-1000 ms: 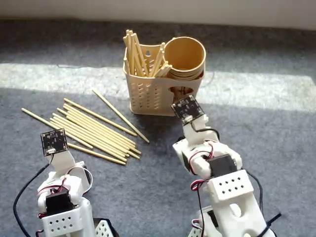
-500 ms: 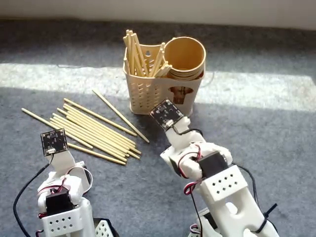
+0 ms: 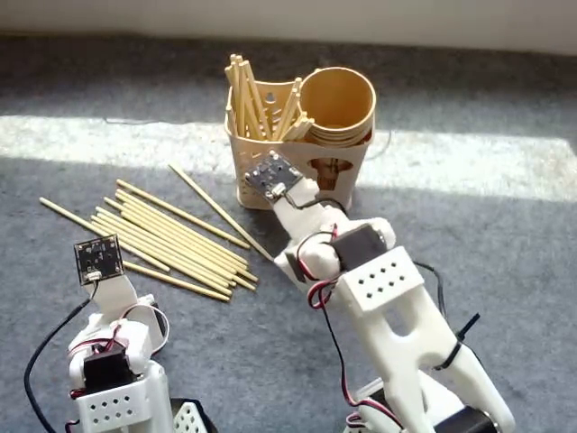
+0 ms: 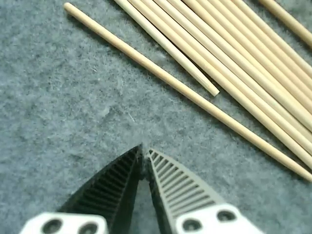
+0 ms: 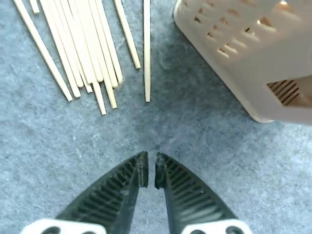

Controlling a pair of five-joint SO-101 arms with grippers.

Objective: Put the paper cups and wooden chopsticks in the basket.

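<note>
Chopsticks (image 3: 171,239) are what is left for you: a loose bundle lies on the grey carpet (image 3: 469,234), off to one side of the basket (image 3: 270,176). A standing bunch (image 3: 248,95) already fills one compartment, and the paper cups (image 3: 338,104) sit nested in the other. A lone stick (image 5: 146,48) lies slightly apart from the bundle, on its basket side.

Your right gripper (image 5: 147,170) hangs well above bare carpet, between the near ends of the loose sticks and the basket's corner. Its jaws are drawn almost together, with only a sliver between them and nothing held. Your left gripper (image 4: 144,158) sits over the carpet just beside the bundle's near edge, jaws meeting tip to tip and also empty.

Several things could go wrong from here, as I judge it:

- If you descend with the jaws this narrow, you will likely push a stick along the carpet instead of straddling it.
- The bundled sticks lie touching one another, so a grab there may catch two or three, or roll the neighbours away. The lone stick looks like the cleaner pick.
- If you pinch a stick far from its middle, it will probably droop and swing as you lift.
- The basket stands close to your right arm and looks top-heavy with its tall load, so a careless sweep could shove or tip it.
- A stick brought in flat may jam against the rim or the standing bunch.
</note>
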